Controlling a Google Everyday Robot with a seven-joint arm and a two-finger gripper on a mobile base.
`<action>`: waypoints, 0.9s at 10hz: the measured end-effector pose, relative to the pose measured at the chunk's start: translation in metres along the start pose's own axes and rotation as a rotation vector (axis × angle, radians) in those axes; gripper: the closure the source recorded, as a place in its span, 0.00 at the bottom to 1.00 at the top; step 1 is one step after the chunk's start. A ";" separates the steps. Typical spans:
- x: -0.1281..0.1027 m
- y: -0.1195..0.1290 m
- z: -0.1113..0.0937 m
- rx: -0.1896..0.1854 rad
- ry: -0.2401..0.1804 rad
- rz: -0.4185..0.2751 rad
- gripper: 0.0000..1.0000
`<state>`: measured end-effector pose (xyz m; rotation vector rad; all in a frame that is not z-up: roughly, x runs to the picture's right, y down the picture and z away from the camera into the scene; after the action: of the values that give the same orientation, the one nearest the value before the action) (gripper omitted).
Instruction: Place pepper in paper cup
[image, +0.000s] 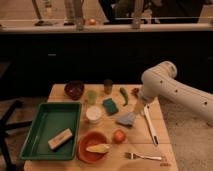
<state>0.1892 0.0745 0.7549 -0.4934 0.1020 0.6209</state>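
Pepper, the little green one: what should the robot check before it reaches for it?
1. Pepper in plain view, lying free, nothing on top of it: ok.
2. Paper cup upright with its mouth up and nothing seen inside: ok.
3. Gripper open and holding nothing: ok.
4. Gripper lined up over the pepper: not ok. It hangs to the pepper's right and nearer the camera, high above the table.
5. Room for the fingers around the pepper: cannot tell. The dried red chilies lie close on one side and the green sponge on the other.
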 end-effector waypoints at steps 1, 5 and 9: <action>-0.011 -0.001 0.007 -0.022 -0.010 -0.055 0.20; -0.029 0.000 0.014 -0.063 -0.033 -0.140 0.20; -0.028 0.000 0.015 -0.057 -0.031 -0.126 0.20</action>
<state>0.1651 0.0669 0.7750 -0.5413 0.0237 0.5090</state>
